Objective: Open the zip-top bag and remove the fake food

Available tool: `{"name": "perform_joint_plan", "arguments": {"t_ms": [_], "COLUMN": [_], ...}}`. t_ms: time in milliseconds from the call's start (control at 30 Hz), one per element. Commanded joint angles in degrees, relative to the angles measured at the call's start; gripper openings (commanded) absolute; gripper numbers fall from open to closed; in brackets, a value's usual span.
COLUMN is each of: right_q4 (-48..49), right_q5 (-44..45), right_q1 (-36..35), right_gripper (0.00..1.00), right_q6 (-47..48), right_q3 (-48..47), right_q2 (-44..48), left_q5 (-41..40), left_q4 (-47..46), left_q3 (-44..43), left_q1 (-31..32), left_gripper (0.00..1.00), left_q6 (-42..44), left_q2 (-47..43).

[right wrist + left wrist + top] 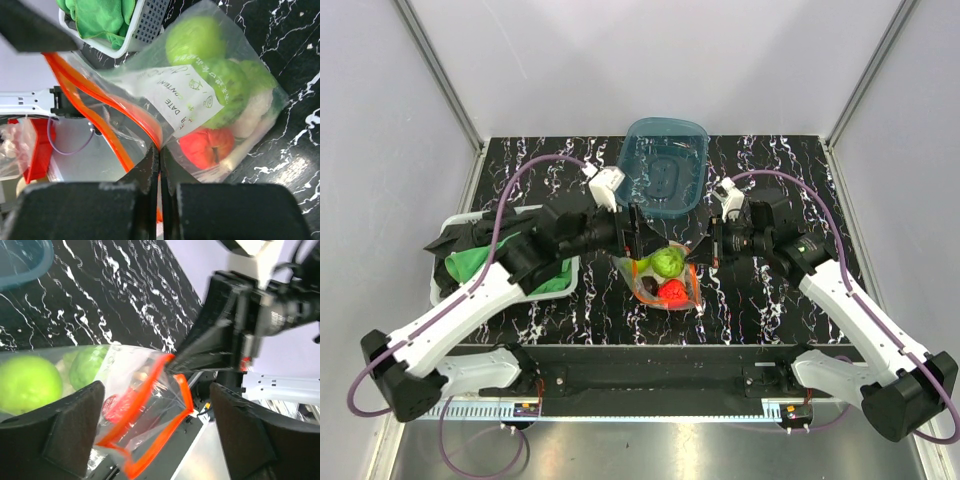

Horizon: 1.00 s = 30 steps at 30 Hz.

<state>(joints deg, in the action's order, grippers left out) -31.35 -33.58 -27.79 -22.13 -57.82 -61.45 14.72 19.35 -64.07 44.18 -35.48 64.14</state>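
Clear crinkly zip-top bag [667, 278] with orange-red zip strip [107, 107] lies mid-table on black white-veined tabletop [770, 300], mouth gaping. Inside: green apple [195, 40], green ridged round piece [227, 92], red berry-like piece [205, 147], white-and-green cauliflower [255, 112]. Right gripper [160, 170] pressed together, pinching zip strip. Left gripper [157, 400] spread wide either side of bag mouth. Teal translucent tub [665, 165] just beyond, far side.

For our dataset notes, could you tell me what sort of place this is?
Probably a robotics lab cell: left arm and right arm bolted to a marbled table, white panels around it, fake food in a zip-top bag.
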Motion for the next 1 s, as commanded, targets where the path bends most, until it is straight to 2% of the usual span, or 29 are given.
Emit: {"name": "perform_joint_plan", "arguments": {"t_ms": [0,200,333,400,533,667,800,967], "right_q4": [0.68,0.85,-0.11,-0.37,-0.46,-1.25,-0.73,-0.38], "right_q5": [-0.61,-2.71,-2.89,-2.80,-2.89,-3.07,-3.42,-3.68], "right_q1": [-0.42,-0.51,-0.42,-0.42,-0.51,-0.51,-0.51,-0.51], "right_gripper": [0.00,0.00,0.00,0.00,0.00,0.00,0.00,0.00], "right_q6": [-3.44,-5.73,-6.43,-6.78,-7.75,-8.19,-10.29,-11.44], "right_q3": [-1.77,-2.73,-4.05,-4.31,-4.49,-5.11,-5.02,-5.46], "right_q2": [0.19,0.81,0.81,0.63,0.28,-0.77,-1.21,-0.69], "left_q5": [-21.88,-31.31,-33.61,-33.79,-32.22,-28.18,-23.07,-21.40], "left_q4": [4.79,17.02,24.40,25.20,24.95,22.93,14.86,11.06], "left_q3": [-0.26,-3.77,-4.92,-2.91,2.71,7.90,10.64,10.90], "left_q1": [7.04,12.15,13.38,13.38,13.30,13.38,13.47,13.91], "left_gripper": [0.83,0.88,0.89,0.88,0.86,0.84,0.82,0.75], "left_q6": [-4.14,-7.75,-11.09,-14.51,-23.28,-28.41,-28.59,-31.04], "left_q2": [-1.91,-3.40,-6.12,-8.93,-14.20,-15.98,-13.61,-7.55]}}
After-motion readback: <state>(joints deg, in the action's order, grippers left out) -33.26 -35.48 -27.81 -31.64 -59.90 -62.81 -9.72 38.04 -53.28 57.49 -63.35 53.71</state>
